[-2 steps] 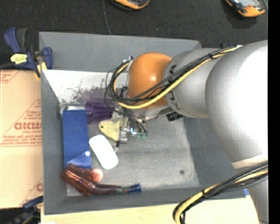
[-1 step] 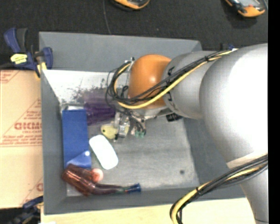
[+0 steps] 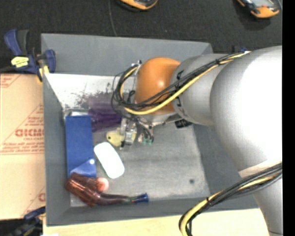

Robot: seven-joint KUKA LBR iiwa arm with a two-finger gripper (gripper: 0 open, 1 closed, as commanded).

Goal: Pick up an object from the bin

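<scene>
Jaws, whether open or shut I cannot tell, sit beside a small, rounded pale-yellow lump (image 3: 115, 139).

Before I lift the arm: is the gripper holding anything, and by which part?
Cannot tell. The gripper sits low beside a small pale yellow piece, but no hold on it is visible.
</scene>
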